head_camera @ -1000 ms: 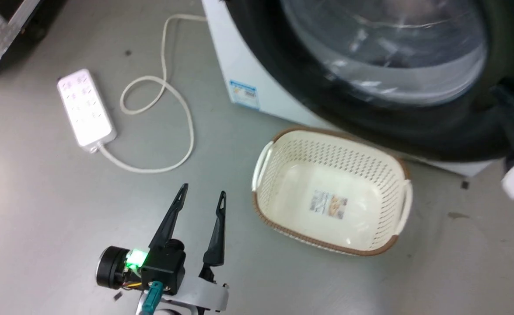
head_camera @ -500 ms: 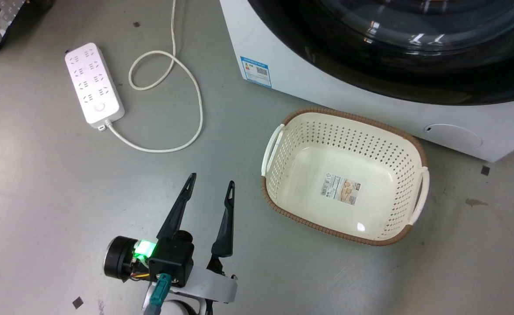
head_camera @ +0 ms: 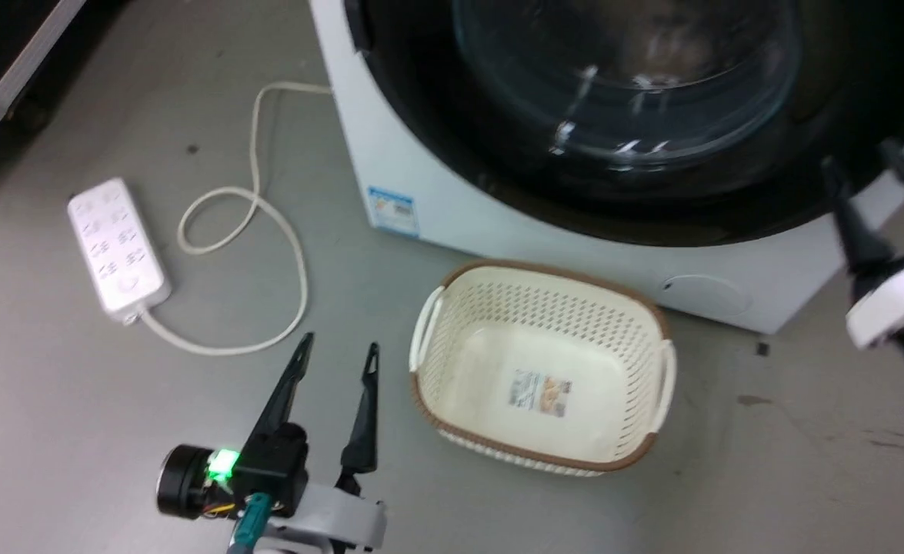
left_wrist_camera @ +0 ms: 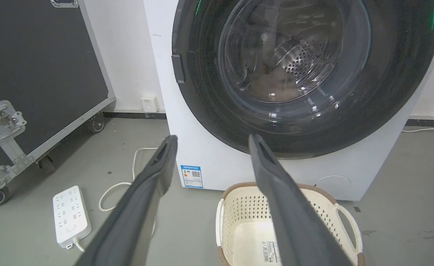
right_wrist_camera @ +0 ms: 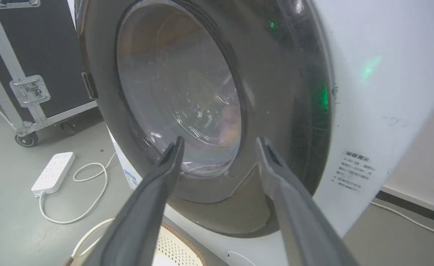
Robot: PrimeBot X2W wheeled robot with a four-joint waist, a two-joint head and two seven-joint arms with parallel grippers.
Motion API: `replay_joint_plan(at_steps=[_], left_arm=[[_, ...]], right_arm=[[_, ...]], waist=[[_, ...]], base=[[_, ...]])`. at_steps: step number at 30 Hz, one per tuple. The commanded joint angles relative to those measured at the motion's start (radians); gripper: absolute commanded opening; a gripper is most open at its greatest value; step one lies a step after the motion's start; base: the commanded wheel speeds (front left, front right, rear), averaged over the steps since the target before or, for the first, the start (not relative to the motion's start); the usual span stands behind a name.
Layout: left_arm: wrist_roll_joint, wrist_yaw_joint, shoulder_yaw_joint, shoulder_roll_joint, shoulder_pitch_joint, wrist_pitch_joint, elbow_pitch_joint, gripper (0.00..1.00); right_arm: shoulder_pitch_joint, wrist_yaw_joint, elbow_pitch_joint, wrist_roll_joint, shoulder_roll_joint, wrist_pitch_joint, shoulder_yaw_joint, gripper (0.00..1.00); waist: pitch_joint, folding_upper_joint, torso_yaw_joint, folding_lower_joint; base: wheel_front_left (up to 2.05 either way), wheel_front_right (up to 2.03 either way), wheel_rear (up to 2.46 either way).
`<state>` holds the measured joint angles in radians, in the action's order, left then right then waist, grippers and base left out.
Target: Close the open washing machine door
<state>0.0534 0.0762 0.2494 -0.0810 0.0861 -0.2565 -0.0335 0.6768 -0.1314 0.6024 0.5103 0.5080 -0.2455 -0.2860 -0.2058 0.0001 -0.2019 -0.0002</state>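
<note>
The washing machine door is seen lying flat against the front of the washing machine, with no gap made out at its black rim. The closing swing is judged done, though whether the catch has engaged cannot be told. The left gripper is held low over the floor beside the laundry basket, fingers spread wide and empty. The right gripper, also wide and empty, is poised near the door's lower rim; contact cannot be confirmed. A firm press on the rim by the latch tab would be called for next, should the catch not be home. The door is blurred and cropped in the head view; it is given head-on in the left wrist view, the perforated drum behind the glass. A printed label beside the door is supplied by the right wrist view.
</note>
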Motion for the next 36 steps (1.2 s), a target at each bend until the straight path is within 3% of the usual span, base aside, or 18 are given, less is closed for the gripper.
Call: replay_joint_plan(at_steps=[1,7,14,21,28,29,36], left_arm=[[0.006,-0.005,-0.010,-0.008,-0.014,-0.005,-0.004,1.00],[0.030,-0.024,-0.044,-0.013,-0.047,-0.005,-0.031,1.00],[0.055,-0.052,-0.069,-0.011,-0.076,-0.005,-0.077,1.00],[0.059,-0.063,-0.089,-0.006,-0.077,-0.005,-0.111,1.00],[0.049,-0.085,-0.097,-0.003,-0.071,-0.005,-0.108,1.00],[0.054,-0.079,-0.097,-0.003,-0.068,0.001,-0.111,0.00],[0.049,-0.079,-0.104,-0.002,-0.069,0.013,-0.104,0.00]], right_arm=[[-0.056,0.001,-0.051,-0.013,-0.012,-0.010,0.006,1.00],[-0.296,0.001,-0.271,-0.081,-0.108,-0.015,0.136,1.00],[-0.566,0.001,-0.503,-0.245,-0.288,-0.016,0.285,1.00],[-0.684,0.001,-0.557,-0.343,-0.393,-0.016,0.320,1.00],[-0.688,0.001,-0.555,-0.366,-0.417,-0.016,0.321,1.00],[-0.678,0.000,-0.554,-0.361,-0.414,-0.011,0.319,0.00],[-0.678,0.000,-0.556,-0.368,-0.416,0.001,0.317,0.00]], waist=[[0.059,-0.0001,0.063,0.0002],[0.127,-0.0001,0.138,0.0002],[0.163,-0.0001,0.197,0.0002],[0.163,-0.0001,0.221,0.0002],[0.158,-0.0001,0.227,0.0002],[0.158,-0.0001,0.227,0.0002],[0.160,-0.0001,0.226,0.0002]], base=[[0.00,0.00,0.00],[0.00,0.00,0.00],[0.00,0.00,0.00],[0.00,0.00,0.00],[0.00,0.00,0.00],[0.00,0.00,0.00],[0.00,0.00,0.00]])
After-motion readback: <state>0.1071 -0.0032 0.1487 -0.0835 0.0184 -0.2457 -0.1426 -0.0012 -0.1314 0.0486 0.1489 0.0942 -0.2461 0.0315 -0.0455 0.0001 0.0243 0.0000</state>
